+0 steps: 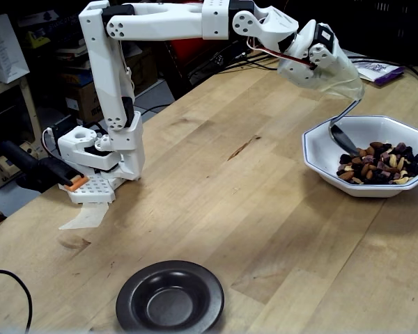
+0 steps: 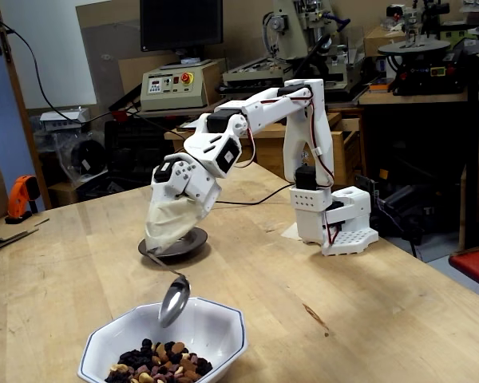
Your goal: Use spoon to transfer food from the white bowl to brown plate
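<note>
My gripper [image 1: 343, 85] is wrapped in a pale cloth cover, so its fingers are hidden. It is shut on the handle of the silver spoon [image 1: 343, 140]. The spoon hangs tilted, and its oval bowl dips inside the white bowl [image 1: 319, 157], at the edge of the food [image 1: 380, 164]. In the other fixed view the spoon [image 2: 174, 300] hangs just over the white bowl's far wall [image 2: 218, 325], with the food [image 2: 156, 368] heaped at the near side. The brown plate [image 1: 129, 300] sits empty near the table's front edge, far from the gripper [image 2: 165, 235]. From this side the gripper partly covers the brown plate [image 2: 195, 242].
The arm's white base [image 1: 97, 161] is clamped at the table's left edge; it also shows in the other fixed view as the base [image 2: 336, 219]. A purple-printed paper [image 1: 373, 70] lies behind the bowl. A black cable [image 1: 7, 278] curls at the front left corner.
</note>
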You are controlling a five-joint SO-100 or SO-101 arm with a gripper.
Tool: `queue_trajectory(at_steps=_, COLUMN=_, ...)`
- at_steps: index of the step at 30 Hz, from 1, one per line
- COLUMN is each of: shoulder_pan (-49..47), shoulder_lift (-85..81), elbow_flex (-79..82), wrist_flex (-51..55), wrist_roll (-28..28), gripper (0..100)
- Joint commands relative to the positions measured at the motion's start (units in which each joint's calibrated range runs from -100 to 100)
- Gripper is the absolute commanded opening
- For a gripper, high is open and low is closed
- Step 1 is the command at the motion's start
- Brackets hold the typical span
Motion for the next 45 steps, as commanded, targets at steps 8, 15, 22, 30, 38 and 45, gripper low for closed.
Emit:
queue_trajectory(at_steps=8, shoulder_pan=-0.02, shoulder_lift=-1.68, elbow_flex=-2.71, wrist_flex=-18.88, wrist_roll=-0.39, gripper=4)
queue_trajectory(at_steps=15, shoulder_pan=0.05, shoulder_lift=-3.31, elbow_flex=8.88, wrist_flex=-21.57, wrist_roll=-0.34, gripper=4)
queue_trajectory(at_steps=22, shoulder_pan=0.12, shoulder_lift=-11.35, elbow_flex=21.18, wrist_flex=-35.01, wrist_roll=-0.05, gripper=4)
queue_trajectory(at_steps=30, shoulder_pan=3.83, shoulder_lift=-15.8, elbow_flex=27.38, wrist_flex=-40.7, wrist_roll=0.0, gripper=4)
queue_trajectory(at_steps=38, shoulder_pan=3.98, shoulder_lift=-20.43, elbow_flex=33.84, wrist_flex=-33.35, wrist_roll=0.05, gripper=4)
queue_trajectory(at_steps=45, shoulder_pan=3.98, shoulder_lift=-22.56, elbow_flex=34.46, wrist_flex=-24.42, wrist_roll=0.0, gripper=4)
